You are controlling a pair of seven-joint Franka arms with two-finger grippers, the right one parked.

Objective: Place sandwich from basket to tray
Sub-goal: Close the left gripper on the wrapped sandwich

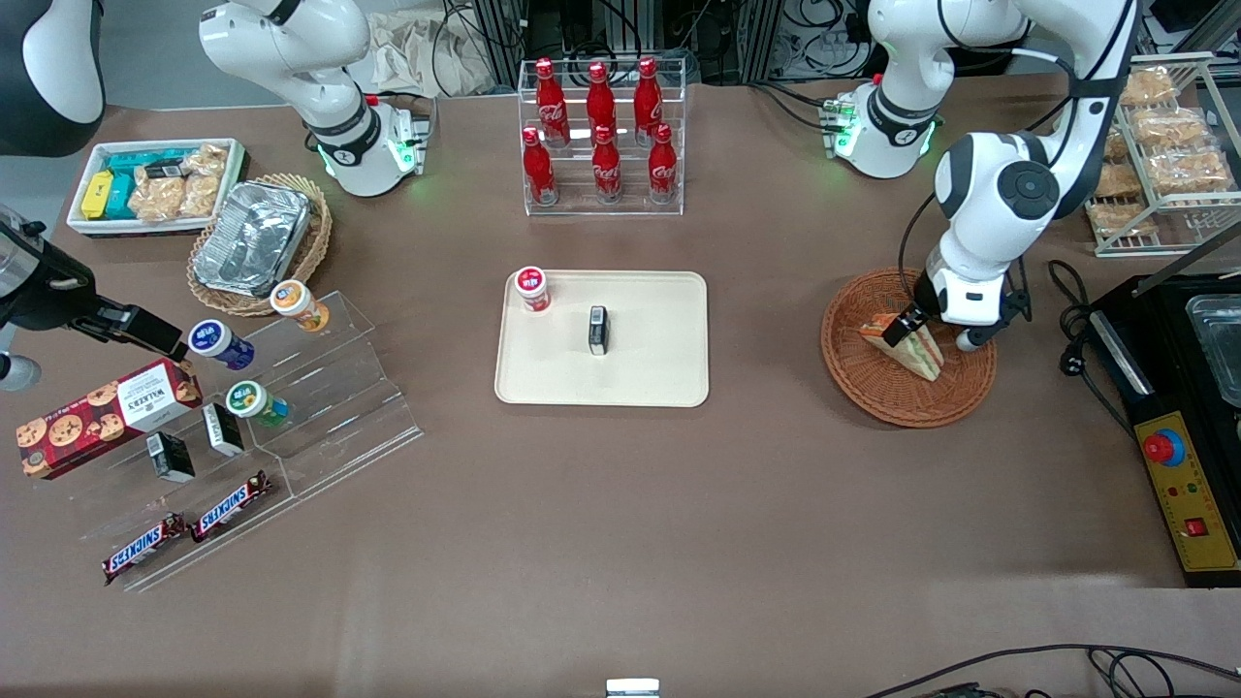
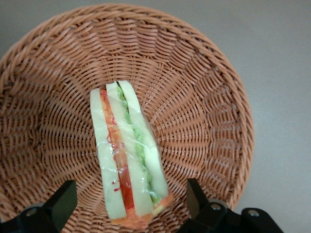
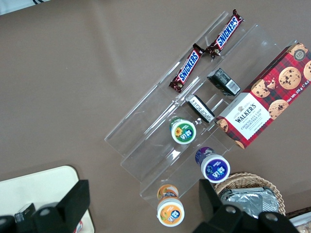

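A: Position? The tool (image 2: 129,204) is spread wide, one finger (image 2: 60,201) on each side of the sandwich (image 2: 127,158), not closed on it. The sandwich lies in the wicker basket (image 1: 873,383), toward the working arm's end of the tabletop (image 1: 620,543).

B: Risks?

A: The clear wrap looks slick. A squeeze on the soft bread could crush it, or the wedge could slip out and tip.

B: The drop site?

A: The cream tray (image 1: 659,378), mid-tabletop, well apart from the basket. A red-capped jar (image 1: 531,288) and a small dark box (image 1: 598,330) already sit on it, so aim for bare tray.

B: Surroundings?

A: Brown tabletop, cola bottles (image 1: 601,136) racked near its robot-side edge.
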